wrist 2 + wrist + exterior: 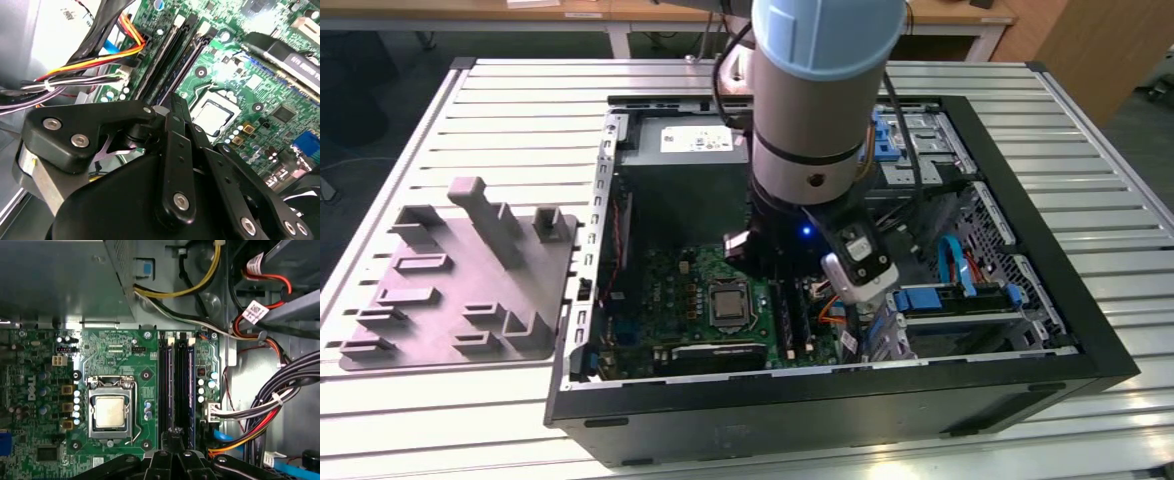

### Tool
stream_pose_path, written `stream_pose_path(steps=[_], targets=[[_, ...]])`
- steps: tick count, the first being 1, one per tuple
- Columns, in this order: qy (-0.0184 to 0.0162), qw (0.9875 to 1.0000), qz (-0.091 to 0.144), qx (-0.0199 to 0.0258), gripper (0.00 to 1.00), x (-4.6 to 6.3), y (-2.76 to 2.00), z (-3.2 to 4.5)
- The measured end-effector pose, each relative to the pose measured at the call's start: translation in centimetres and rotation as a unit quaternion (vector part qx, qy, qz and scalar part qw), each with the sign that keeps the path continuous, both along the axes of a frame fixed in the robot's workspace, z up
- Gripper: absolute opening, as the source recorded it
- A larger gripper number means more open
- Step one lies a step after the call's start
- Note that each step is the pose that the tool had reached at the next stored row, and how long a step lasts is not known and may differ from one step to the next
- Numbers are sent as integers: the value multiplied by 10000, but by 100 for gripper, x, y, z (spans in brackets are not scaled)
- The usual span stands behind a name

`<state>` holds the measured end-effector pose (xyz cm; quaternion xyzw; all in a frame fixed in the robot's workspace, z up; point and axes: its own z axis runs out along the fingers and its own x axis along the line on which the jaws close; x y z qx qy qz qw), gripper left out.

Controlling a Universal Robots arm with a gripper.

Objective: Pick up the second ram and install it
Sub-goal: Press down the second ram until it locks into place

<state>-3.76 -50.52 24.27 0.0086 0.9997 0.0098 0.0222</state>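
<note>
Inside an open black computer case [854,385] lying on its side on a slatted metal table [520,110], the robot arm [821,100] is reaching almost straight down, its thick grey and pale blue body standing upright over the middle of the case. Its wrist is hanging low over the green motherboard [687,295], close to the memory slots.

In the first wrist view, the pincer [173,436] is pointing down at the pair of long memory slots that are running side by side just beside the silver processor socket [110,411]. The second ram [190,390], a long thin dark stick with a bluish tint, is sitting upright in the slot farther from the socket. Another dark stick [169,390] is standing in the neighbouring slot, nearer the socket. The black fingers seem to be drawn close together at their tips, directly over the near end of these slots, and nothing is showing between them. Whether the tips are touching a stick cannot be told.

In the second wrist view, the pincer's black linkages [175,165] are crowding the foreground, with the two slots stretching away beyond them.

Bundled red, yellow and black cables [260,425] are lying beside the slots. On the table at the exterior view's left, a grey plastic parts tray [460,290] is sitting well apart from the case.
</note>
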Motion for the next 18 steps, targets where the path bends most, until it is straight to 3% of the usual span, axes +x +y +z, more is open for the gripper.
stream_pose_path(steps=[10, 18], targets=[[15, 10000, 0, -77, 10, 0, -13, -12], [29, 9999, 0, -107, 10, 1, -109, -27]])
